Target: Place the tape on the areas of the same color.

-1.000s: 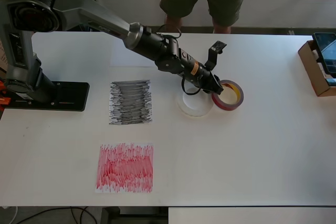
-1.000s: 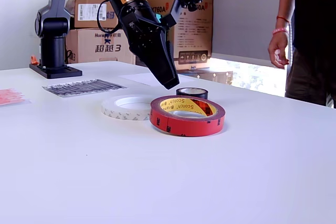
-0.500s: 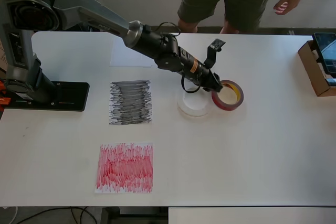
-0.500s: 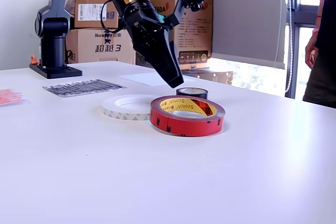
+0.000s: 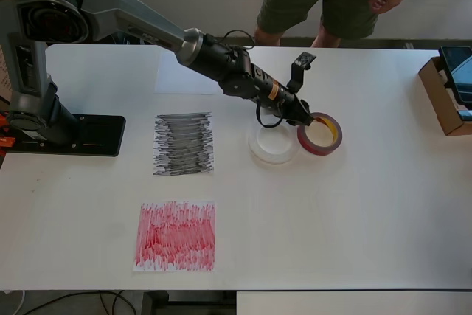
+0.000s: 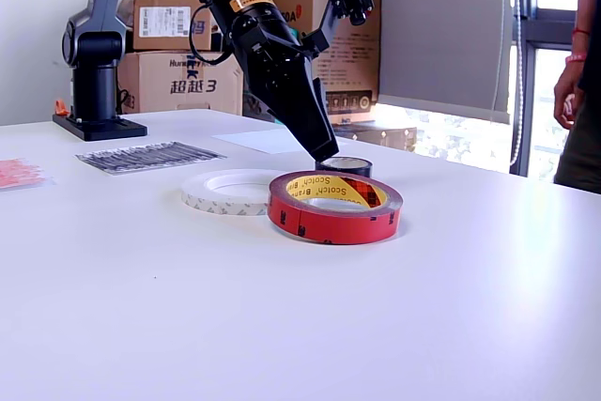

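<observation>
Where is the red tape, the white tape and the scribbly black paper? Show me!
red tape (image 6: 334, 218), exterior view, on its red outer wall.
white tape (image 5: 273, 146), overhead view, on the ring's band, lower side.
scribbly black paper (image 5: 183, 143), overhead view, middle of the sheet.

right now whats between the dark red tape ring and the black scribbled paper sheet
In the overhead view, the translucent-white tape ring lies between the dark-red tape ring and the black scribbled sheet; otherwise bare table.

arm (image 5: 133, 20): grey-black links; orange label band (image 6: 241, 1); black looped cable; gripper (image 6: 324, 149): black, tapered
</observation>
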